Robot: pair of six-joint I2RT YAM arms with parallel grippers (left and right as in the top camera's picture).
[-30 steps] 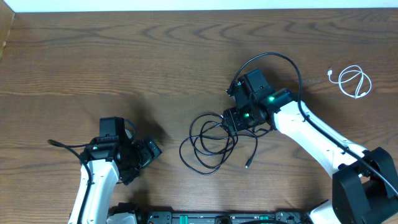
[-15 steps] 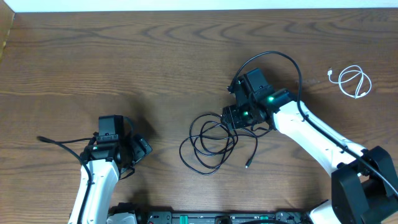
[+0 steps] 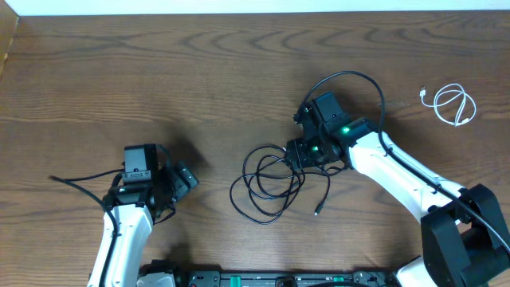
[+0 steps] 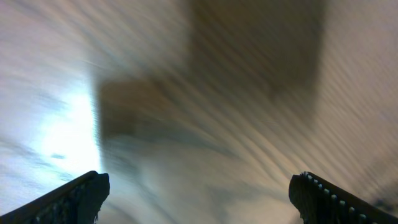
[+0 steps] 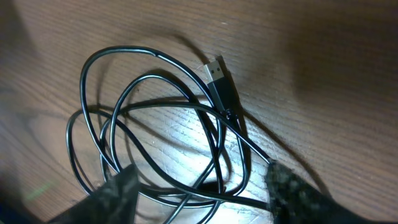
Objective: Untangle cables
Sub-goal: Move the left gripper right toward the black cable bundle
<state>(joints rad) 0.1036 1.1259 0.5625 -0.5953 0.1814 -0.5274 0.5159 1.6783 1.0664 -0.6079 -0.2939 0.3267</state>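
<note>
I log a dark brown wood-grain tabletop (image 3: 159, 72) filling the overhead view. A white strip (image 3: 239, 6) runs along its far edge. Light glares off the wood in both wrist views.

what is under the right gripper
Under the right gripper, loops of black cable lie on the wooden table, a USB plug beside them. Overhead, the gripper hides the loops' right edge, so contact cannot be judged.

centre: tangle of thin black cable loops (image 3: 267, 187) lying flat, right gripper (image 3: 295, 153) and its white arm (image 3: 398, 175) over the right edge | left: bare brown wooden table (image 3: 215, 119) between tangle and left gripper (image 3: 182, 182) | far right: small white coiled cable (image 3: 453, 104), well apart from the tangle
</note>
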